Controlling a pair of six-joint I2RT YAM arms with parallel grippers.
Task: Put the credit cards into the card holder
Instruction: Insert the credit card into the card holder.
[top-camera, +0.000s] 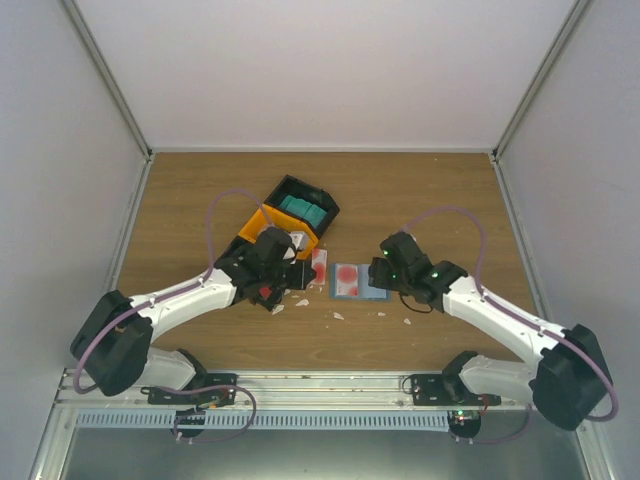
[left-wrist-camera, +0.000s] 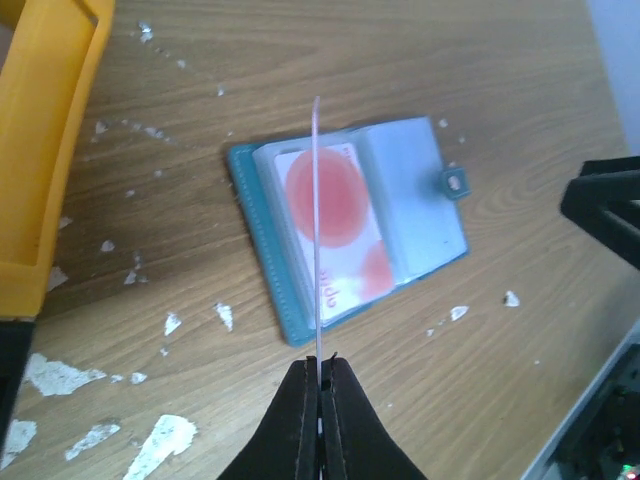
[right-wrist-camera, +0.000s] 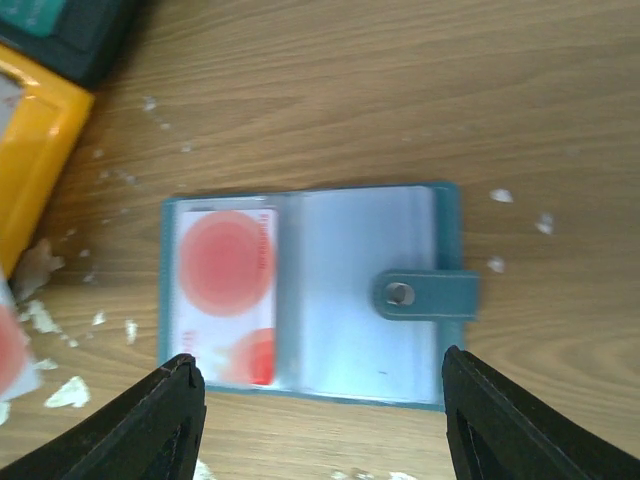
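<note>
The card holder (top-camera: 372, 283) lies open on the table, slate-blue with pale clear pockets and a side tab (right-wrist-camera: 425, 295). A white credit card with red circles (right-wrist-camera: 225, 290) sits in its left pocket. My left gripper (left-wrist-camera: 322, 365) is shut on another white credit card with red marks (top-camera: 318, 268), seen edge-on in the left wrist view (left-wrist-camera: 316, 230), held upright just left of the holder. My right gripper (right-wrist-camera: 320, 365) is open and empty, its fingers (right-wrist-camera: 170, 420) spread just above the holder's near edge. Teal cards (top-camera: 303, 210) lie in the bin.
A black-and-orange bin (top-camera: 275, 215) stands behind and left of the holder; its orange wall shows in the left wrist view (left-wrist-camera: 45, 150) and the right wrist view (right-wrist-camera: 30, 150). Small white scraps (left-wrist-camera: 165, 440) litter the wood around the holder.
</note>
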